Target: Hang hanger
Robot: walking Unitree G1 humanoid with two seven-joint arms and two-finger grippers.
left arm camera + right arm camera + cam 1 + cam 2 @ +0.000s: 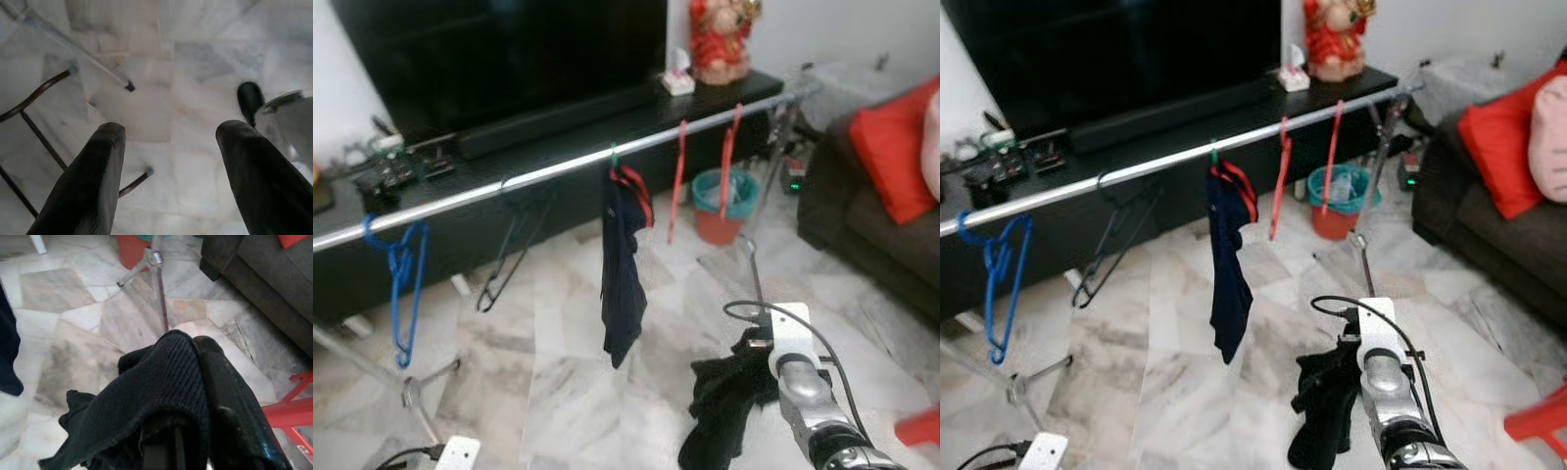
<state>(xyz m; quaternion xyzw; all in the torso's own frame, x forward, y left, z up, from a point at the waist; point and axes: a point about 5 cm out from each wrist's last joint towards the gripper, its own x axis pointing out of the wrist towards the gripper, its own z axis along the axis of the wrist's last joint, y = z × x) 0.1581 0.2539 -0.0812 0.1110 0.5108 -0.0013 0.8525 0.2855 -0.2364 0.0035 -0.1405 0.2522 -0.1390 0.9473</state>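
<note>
The right end effector (195,396) is clenched on a black knitted garment (724,397), which drapes over the fingers and hangs in a limp bunch below the wrist, low in front of the robot and well short of the rail. Whether a hanger sits inside the cloth I cannot tell; none shows through the folds. The left end effector (171,181) hangs idle near the marble floor (558,392), its two black fingers spread with nothing between them.

Ahead, the silver clothes rail (558,174) runs slantwise across the room in front of the black TV desk (460,211). On it hang a blue hanger (403,284), a thin dark wire hanger (509,250), a navy garment (624,264) on a hanger with red trim, and two red hangers (678,181) further along.

To do this well, I would say the arm must rise well above the rail before lowering, aiming for the bare stretch between the wire hanger and the navy garment, and keeping the grip firm so the cloth does not slip off.

Beyond the rail stands a red bucket (717,227) with a teal basket (724,188) nested in it; its contents are too blurred to name.
</note>
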